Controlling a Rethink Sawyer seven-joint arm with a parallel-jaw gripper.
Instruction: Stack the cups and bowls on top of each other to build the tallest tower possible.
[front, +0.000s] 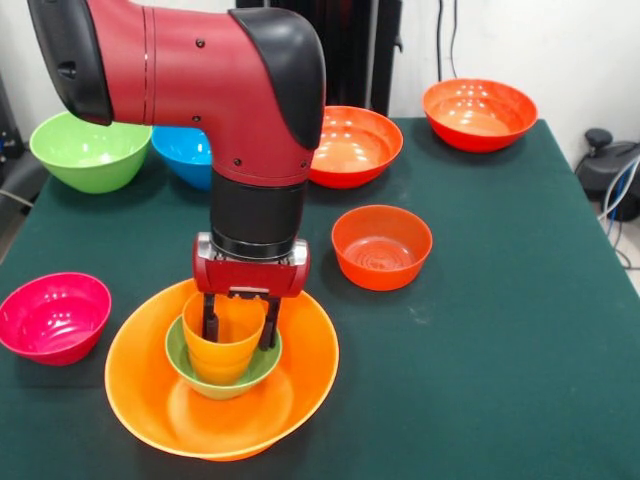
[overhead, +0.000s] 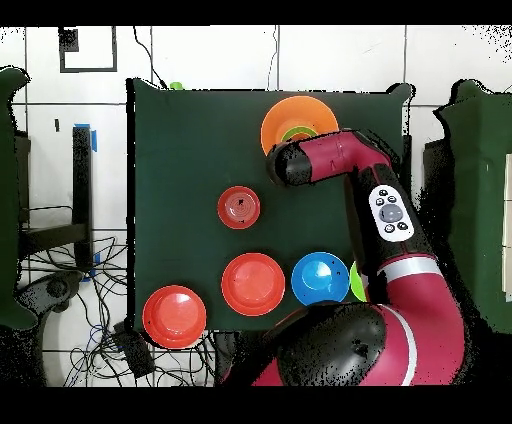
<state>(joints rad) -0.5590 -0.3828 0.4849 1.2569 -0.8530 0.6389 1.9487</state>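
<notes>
The orange cup (front: 224, 342) has been set into the small green bowl (front: 222, 366), which sits inside the big orange bowl (front: 222, 372) at the near edge of the bench (front: 480, 330). The tool (front: 238, 322) is placed around the cup's rim, one finger on each side, seemingly no longer gripping it. Next, the tool should probably be lifted straight up. Then the small red-orange bowl (front: 381, 246) could be added.

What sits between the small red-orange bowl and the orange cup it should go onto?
Green cloth and the rims of the big orange bowl and the small green bowl lie between the small red-orange plastic bowl and the orange plastic cup, but the gripper straddles the cup's rim, blocking its top.
</notes>
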